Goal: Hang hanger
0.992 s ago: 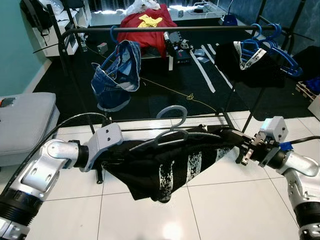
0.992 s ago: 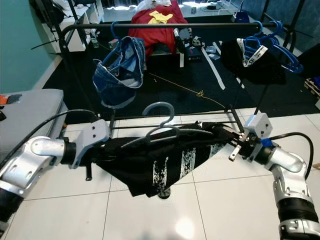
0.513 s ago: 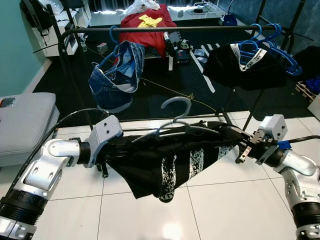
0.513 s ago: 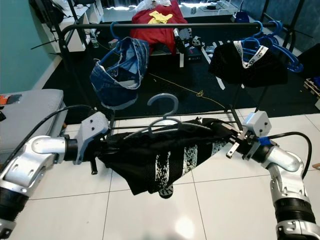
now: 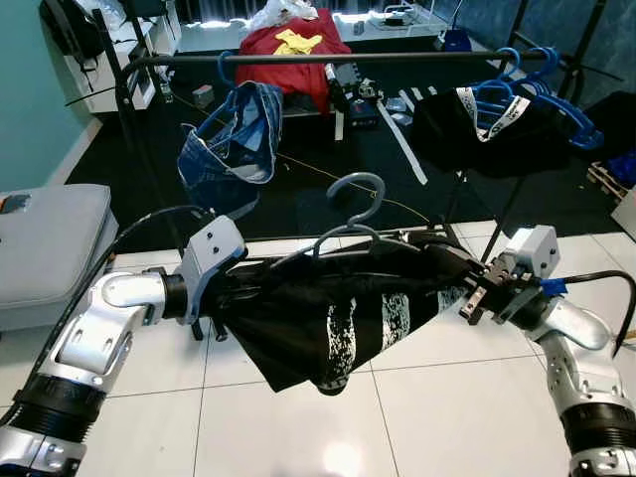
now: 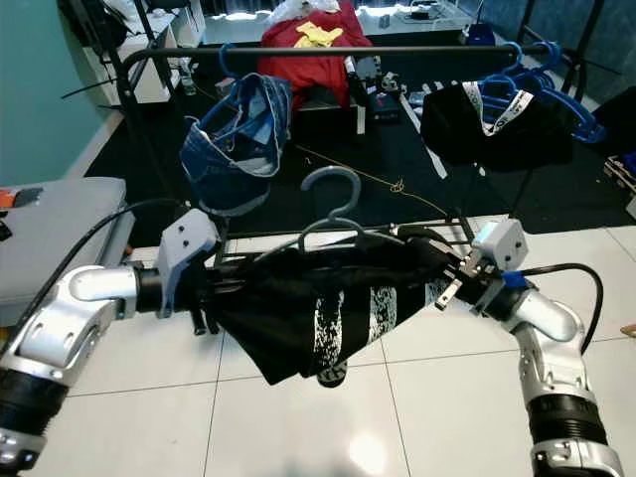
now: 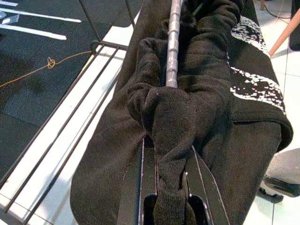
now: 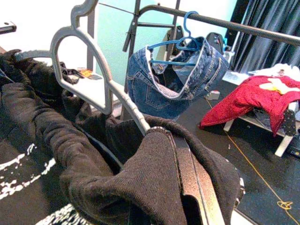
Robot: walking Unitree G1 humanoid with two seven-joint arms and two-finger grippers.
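Both grippers, left gripper (image 5: 221, 304) and right gripper (image 5: 469, 294), clamp the grey plastic hanger (image 5: 350, 221) through its bunched black-and-white sweater (image 5: 343, 316), which could slip off before reaching the black metal rail (image 5: 338, 59).

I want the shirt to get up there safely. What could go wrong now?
The black sweater sags below the grey hanger, so it might slip off while being lifted. The hook must catch the rail, between the jeans and the blue hangers; it could bump them. Each pincer, left and right, grips one end, so uneven lifting could tilt it.
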